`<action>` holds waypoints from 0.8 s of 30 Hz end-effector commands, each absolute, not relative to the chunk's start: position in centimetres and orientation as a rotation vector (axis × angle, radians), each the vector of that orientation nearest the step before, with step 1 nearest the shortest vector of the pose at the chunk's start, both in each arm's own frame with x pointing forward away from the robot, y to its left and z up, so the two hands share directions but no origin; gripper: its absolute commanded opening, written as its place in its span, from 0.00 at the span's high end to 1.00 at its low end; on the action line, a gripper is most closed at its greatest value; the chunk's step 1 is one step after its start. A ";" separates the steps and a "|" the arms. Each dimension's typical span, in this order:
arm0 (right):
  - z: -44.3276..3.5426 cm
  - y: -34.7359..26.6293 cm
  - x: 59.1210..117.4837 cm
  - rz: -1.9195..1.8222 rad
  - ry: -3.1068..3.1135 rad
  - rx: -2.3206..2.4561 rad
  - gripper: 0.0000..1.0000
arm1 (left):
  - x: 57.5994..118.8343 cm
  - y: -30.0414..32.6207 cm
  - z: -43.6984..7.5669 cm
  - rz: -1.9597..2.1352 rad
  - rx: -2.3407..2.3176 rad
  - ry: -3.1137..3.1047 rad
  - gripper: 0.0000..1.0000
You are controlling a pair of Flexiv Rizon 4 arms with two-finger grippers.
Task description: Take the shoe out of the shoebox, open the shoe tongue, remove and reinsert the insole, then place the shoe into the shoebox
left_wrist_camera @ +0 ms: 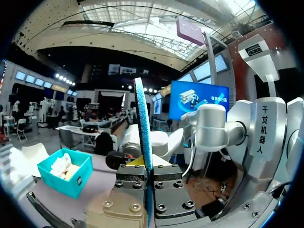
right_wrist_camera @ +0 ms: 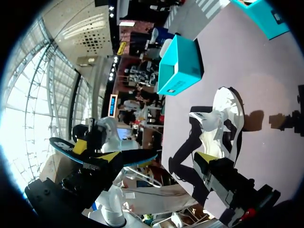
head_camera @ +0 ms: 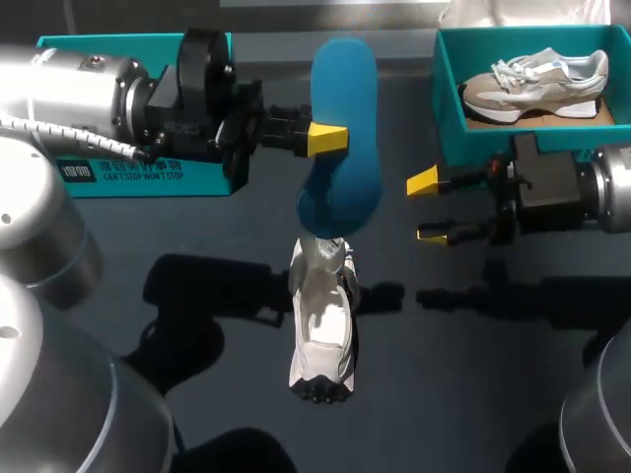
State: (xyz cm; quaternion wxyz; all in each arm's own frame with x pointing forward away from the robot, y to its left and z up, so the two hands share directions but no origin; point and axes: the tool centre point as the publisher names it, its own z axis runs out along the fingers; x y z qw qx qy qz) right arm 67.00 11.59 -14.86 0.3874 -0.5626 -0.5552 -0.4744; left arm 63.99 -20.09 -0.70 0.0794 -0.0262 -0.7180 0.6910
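Note:
My left gripper (head_camera: pixel 329 138) is shut on a blue insole (head_camera: pixel 345 128) and holds it above the table. In the head view the insole's near end overlaps the far end of a white shoe (head_camera: pixel 321 320) lying on the dark table. From the left wrist the insole (left_wrist_camera: pixel 142 123) shows edge-on, clamped in the left gripper (left_wrist_camera: pixel 148 175). My right gripper (head_camera: pixel 430 208) stands open to the right of the insole, touching nothing. The right wrist view has the right gripper (right_wrist_camera: pixel 159 159) open, the shoe (right_wrist_camera: pixel 223 121) beside it and the insole (right_wrist_camera: pixel 135 157) beyond.
A teal shoebox (head_camera: pixel 449 108) at the back right holds a second grey-and-white shoe (head_camera: pixel 537 84). Another teal box (head_camera: pixel 128 177) sits at the back left under my left arm, also seen as the teal box (right_wrist_camera: pixel 179 66). The box with the shoe (left_wrist_camera: pixel 64 173) shows from the left wrist.

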 end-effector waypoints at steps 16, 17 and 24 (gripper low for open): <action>-14.9 11.8 67.1 -1.207 -1.413 -1.433 0.00 | 62.8 -19.7 -2.9 2.300 -0.917 -1.956 1.00; -14.9 11.8 67.1 -1.207 -1.413 -1.433 0.00 | 62.8 -19.7 -2.9 2.300 -0.917 -1.956 1.00; -14.9 11.8 67.1 -1.207 -1.413 -1.433 0.00 | 62.8 -19.7 -2.9 2.300 -0.917 -1.956 1.00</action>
